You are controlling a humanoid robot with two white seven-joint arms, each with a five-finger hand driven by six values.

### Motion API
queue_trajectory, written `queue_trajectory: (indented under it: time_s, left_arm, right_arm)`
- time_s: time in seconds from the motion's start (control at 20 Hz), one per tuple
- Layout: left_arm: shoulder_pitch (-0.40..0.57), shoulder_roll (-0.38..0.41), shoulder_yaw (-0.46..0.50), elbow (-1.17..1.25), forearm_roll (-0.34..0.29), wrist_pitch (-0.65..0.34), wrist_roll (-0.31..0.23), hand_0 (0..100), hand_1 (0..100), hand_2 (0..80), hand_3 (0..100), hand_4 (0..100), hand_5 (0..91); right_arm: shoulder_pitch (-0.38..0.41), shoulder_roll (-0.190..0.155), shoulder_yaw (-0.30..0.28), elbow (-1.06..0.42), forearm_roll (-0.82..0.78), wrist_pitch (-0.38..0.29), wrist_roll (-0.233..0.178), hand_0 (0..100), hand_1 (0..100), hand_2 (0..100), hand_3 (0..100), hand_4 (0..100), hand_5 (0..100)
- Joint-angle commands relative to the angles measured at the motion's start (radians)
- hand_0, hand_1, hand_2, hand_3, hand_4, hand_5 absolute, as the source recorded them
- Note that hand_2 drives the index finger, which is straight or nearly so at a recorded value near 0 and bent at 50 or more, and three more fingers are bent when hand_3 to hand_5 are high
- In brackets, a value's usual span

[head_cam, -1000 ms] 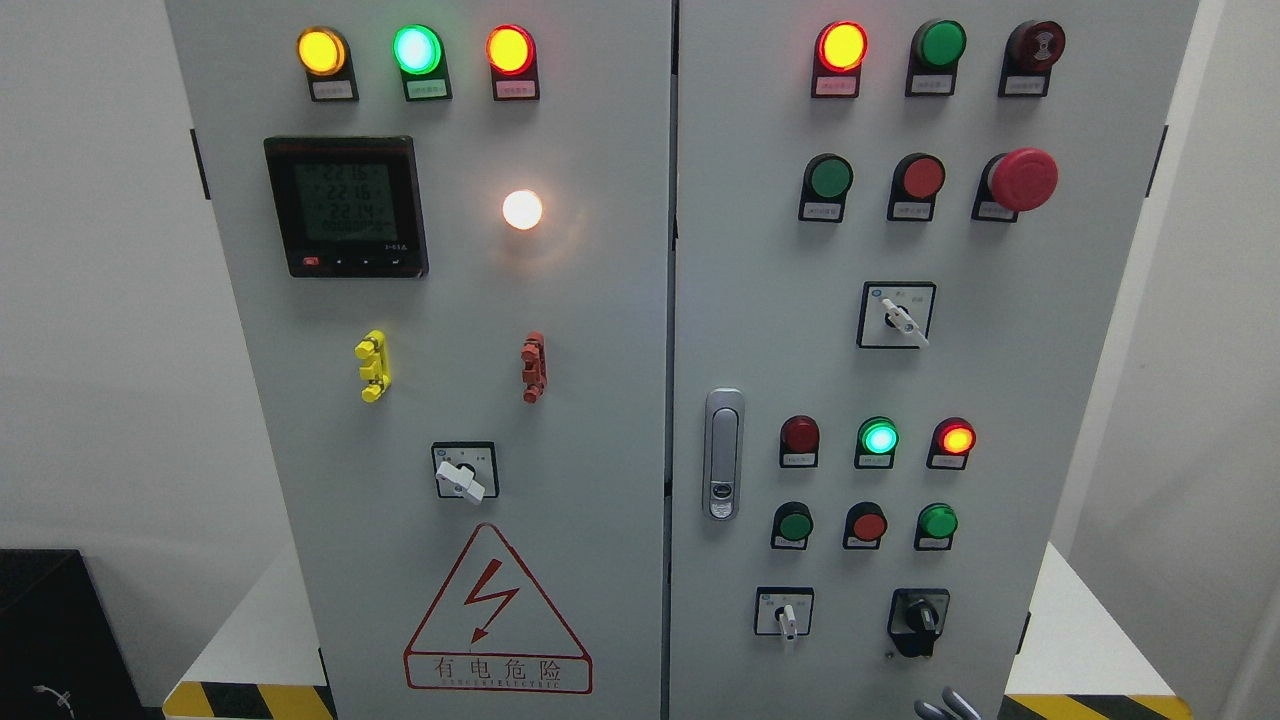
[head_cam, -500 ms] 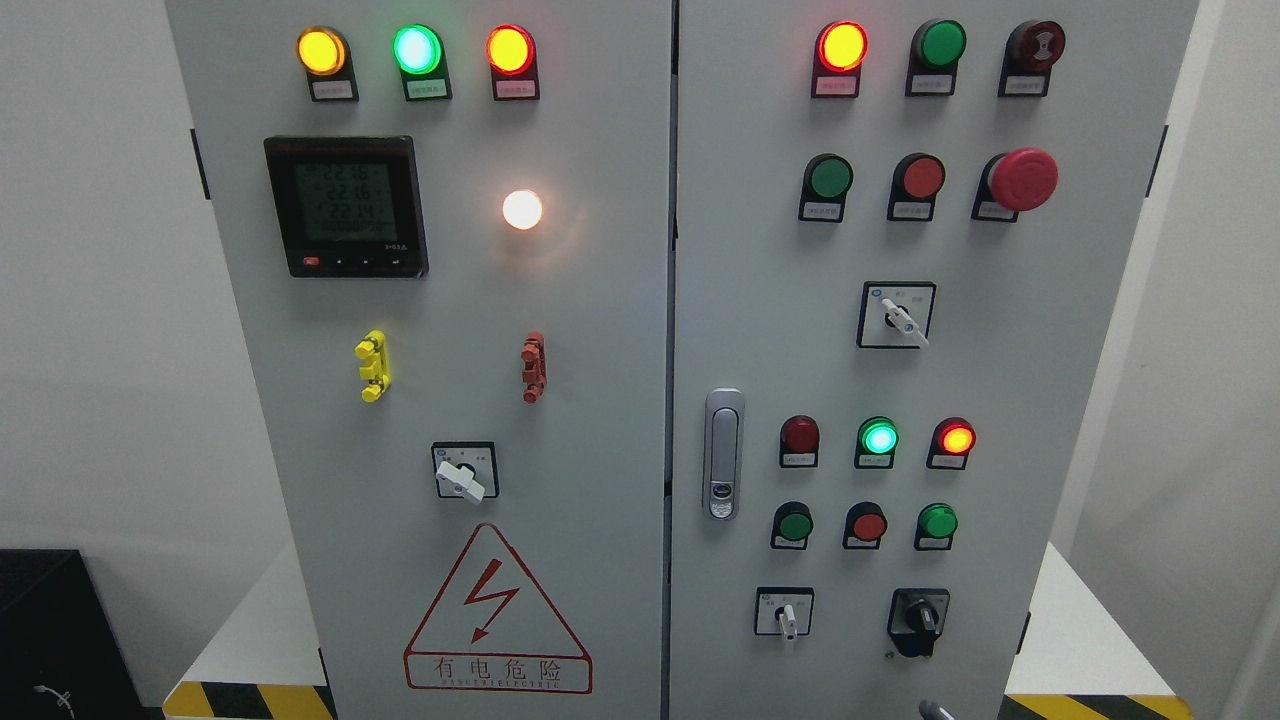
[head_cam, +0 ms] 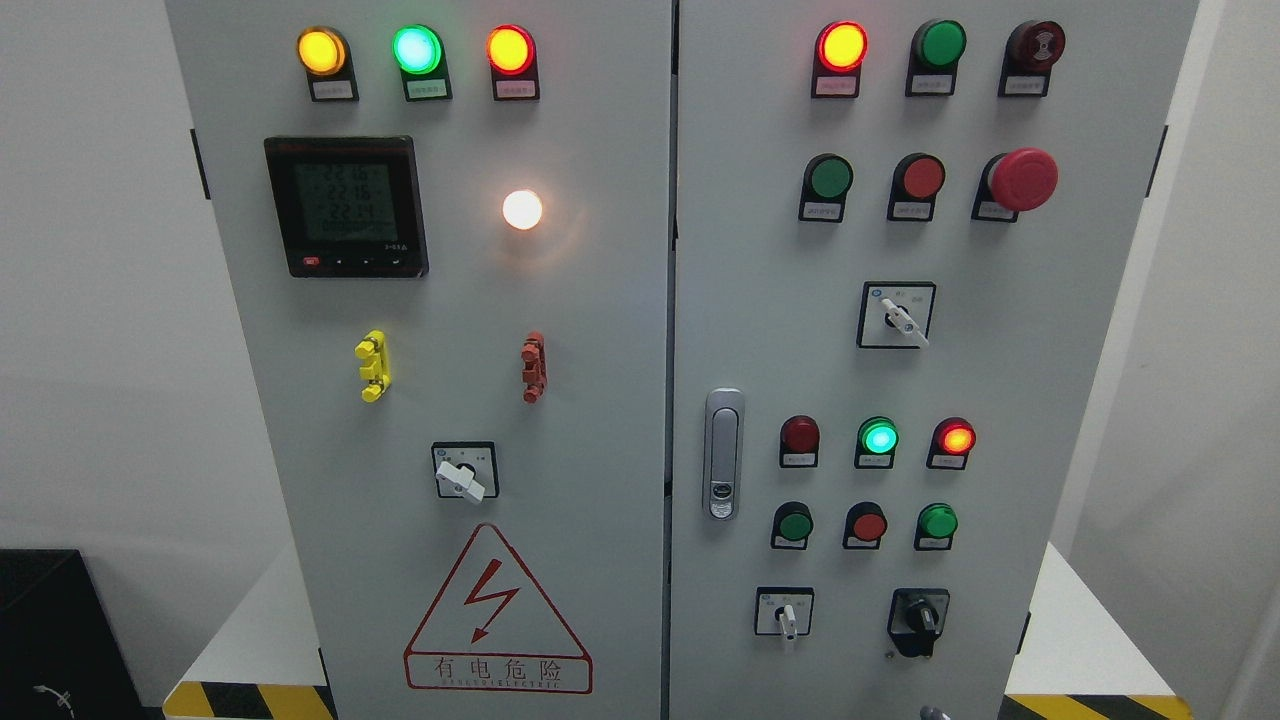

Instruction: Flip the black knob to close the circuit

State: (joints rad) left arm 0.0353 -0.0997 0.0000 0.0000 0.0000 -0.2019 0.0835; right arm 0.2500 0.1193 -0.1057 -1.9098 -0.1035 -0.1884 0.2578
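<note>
1. we see a white selector switch (head_cam: 462,480) low on the cabinet's left door (head_cam: 600,400).
2. the black knob (head_cam: 918,620) sits at the right door's lower right.
3. a grey tip (head_cam: 932,713) shows below it; we cannot tell any hand's state.

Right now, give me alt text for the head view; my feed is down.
Grey two-door electrical cabinet fills the view. The black knob sits at the right door's lower right, untouched, with no robot hand clearly in view. Several indicator lamps are lit.
</note>
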Motion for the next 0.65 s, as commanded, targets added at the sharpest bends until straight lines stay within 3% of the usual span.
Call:
queue_trajectory:
  time_s: [0.0, 0.6]
  left_arm:
    - [0.0, 0.0, -0.02, 0.021, -0.021, 0.001, 0.001, 0, 0, 0.0, 0, 0, 0.0]
    - [0.0, 0.0, -0.02, 0.021, -0.021, 0.001, 0.001, 0, 0, 0.0, 0, 0, 0.0]
  right_arm:
    - [0.005, 0.0, 0.001, 0.0, -0.004, 0.0, 0.0, 0, 7, 0, 0, 0, 0]
    - [0.026, -0.001, -0.002, -0.014, -0.004, -0.002, -0.002, 0, 7, 0, 0, 0, 0]
